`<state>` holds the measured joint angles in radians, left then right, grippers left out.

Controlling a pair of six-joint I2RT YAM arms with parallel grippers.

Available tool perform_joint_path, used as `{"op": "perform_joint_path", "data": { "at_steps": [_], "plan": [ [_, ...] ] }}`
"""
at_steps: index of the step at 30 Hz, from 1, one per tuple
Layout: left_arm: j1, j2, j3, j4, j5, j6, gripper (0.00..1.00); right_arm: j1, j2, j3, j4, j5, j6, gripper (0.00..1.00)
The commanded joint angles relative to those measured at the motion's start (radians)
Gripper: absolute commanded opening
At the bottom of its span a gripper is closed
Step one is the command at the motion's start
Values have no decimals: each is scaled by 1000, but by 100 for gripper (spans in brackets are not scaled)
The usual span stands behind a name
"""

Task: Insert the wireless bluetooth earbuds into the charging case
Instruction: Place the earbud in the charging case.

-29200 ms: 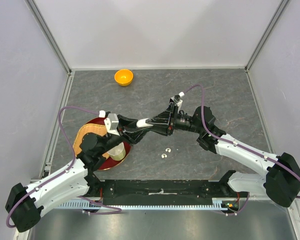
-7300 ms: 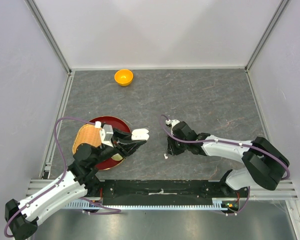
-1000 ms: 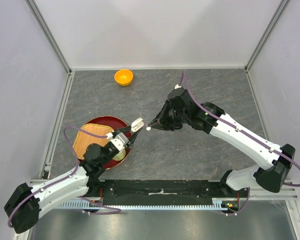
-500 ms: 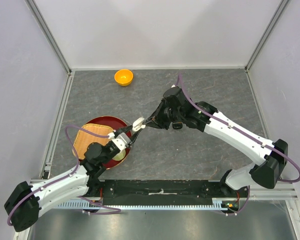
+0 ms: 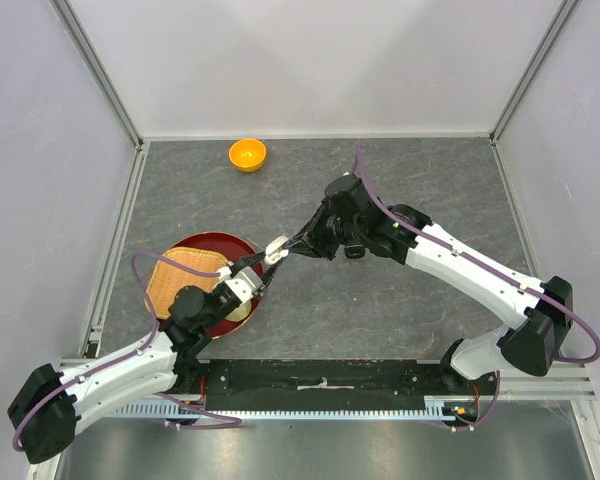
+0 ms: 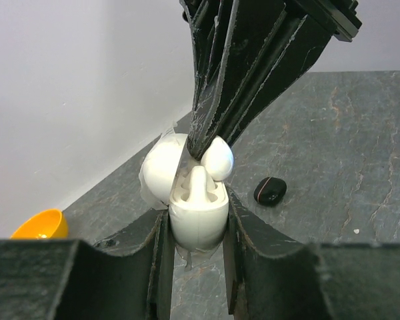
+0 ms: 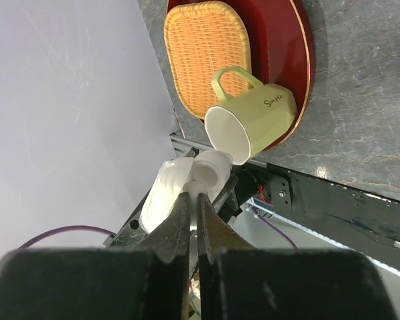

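Here the left claw [image 5: 265, 260] is clamped on the open white charging case [image 6: 197, 217], holding it up off the table [image 5: 380, 300], with a first white earbud [image 6: 199, 179] standing in one socket. The right claw [image 6: 199, 151], closed, pinches a second white earbud [image 6: 219, 159] at its tips just over the neighbouring socket. Likely risk: this bud looks tilted against the socket, so pressing down could twist the case in its grip or flick the bud onto the table.
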<state>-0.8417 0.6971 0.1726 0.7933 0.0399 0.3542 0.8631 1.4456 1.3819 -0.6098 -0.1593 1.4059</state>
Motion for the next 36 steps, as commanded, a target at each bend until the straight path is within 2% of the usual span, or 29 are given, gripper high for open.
{"op": "perform_joint_path", "data": {
  "at_steps": [1,13,36],
  "plan": [
    [-20,-18,42,80,18,58,2,-3,10,-37,19,20,50,0],
    [-37,-30,42,81,-8,83,2,-9,-19,-66,15,60,120,0],
    [-71,12,28,192,-94,97,2,-9,-50,-101,13,104,197,0]
  ]
}}
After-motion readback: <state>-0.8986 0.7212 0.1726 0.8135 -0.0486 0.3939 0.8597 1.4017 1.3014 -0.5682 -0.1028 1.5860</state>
